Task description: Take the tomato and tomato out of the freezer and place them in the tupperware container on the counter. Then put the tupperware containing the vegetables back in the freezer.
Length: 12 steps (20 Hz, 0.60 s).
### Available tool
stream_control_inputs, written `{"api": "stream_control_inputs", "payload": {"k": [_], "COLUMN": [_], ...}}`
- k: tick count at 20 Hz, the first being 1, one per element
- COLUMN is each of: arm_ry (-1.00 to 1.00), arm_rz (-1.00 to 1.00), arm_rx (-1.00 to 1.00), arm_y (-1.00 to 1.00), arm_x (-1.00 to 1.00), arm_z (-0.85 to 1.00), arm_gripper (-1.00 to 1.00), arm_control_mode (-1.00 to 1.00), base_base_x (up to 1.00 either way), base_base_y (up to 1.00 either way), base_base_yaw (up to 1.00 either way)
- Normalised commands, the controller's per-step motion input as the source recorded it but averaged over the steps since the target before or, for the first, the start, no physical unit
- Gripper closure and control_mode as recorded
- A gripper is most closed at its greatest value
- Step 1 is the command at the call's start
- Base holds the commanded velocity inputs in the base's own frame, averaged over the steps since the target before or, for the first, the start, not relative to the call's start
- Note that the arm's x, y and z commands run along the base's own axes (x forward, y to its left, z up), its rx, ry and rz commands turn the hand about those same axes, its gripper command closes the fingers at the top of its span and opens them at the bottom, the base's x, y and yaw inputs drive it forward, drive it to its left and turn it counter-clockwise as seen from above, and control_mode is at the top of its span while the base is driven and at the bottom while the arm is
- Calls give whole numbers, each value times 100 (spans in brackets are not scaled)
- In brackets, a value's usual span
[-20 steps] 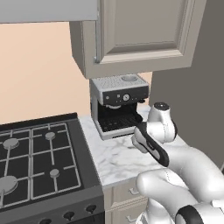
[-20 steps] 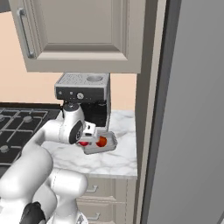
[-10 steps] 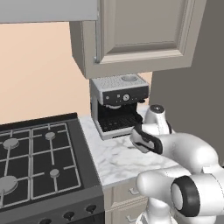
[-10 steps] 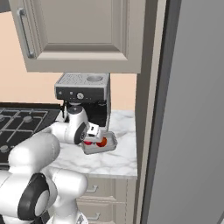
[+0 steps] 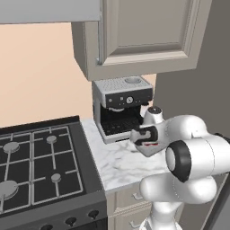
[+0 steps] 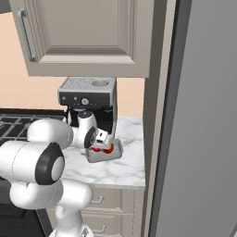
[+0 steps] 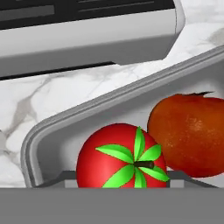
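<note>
Both tomatoes are in the gray box now, so the first part of the job looks nearly done. The red tomato point(image 7: 122, 157) with the green star on top sits next to the orange tomato point(image 7: 190, 133), and they seem to touch. The box point(image 7: 109, 107) sits on the white stone counter point(image 5: 119, 161), just in front of the coffee machine point(image 5: 121, 105). The gripper point(image 6: 102, 144) hangs right over the box, very close to the tomatoes. Its two tips are hidden, so I cannot tell how wide it is or if it holds anything. I think the step in hand is setting the red tomato down in the box. Next, the gripper needs to pinch the raised edge of the box and lift it flat, so the round tomatoes do not roll out. Then the box has to go into the freezer point(image 6: 203, 120), the tall gray thing on the right side of the counter. From here its front looks shut, so it may need opening first. The counter has gray lines in it and drawers point(image 6: 109, 203) below. A black stove point(image 5: 40, 166) is on the left, and a beige cupboard point(image 5: 139, 36) hangs above.
</note>
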Motion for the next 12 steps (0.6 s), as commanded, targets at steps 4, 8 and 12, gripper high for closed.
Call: {"api": "stream_control_inputs", "payload": {"k": [4, 8, 12], "arm_ry": [1, 0, 0], "arm_rz": [-5, -5, -4], "arm_rx": [0, 0, 0], "arm_y": [-1, 0, 0], "arm_x": [10, -42, -31], "arm_z": [-12, -6, 4], "arm_gripper": [-100, -100, -100], "arm_control_mode": [-100, -100, -100], "base_base_x": [0, 0, 0], "base_base_y": [0, 0, 0], "base_base_yaw": [0, 0, 0]}}
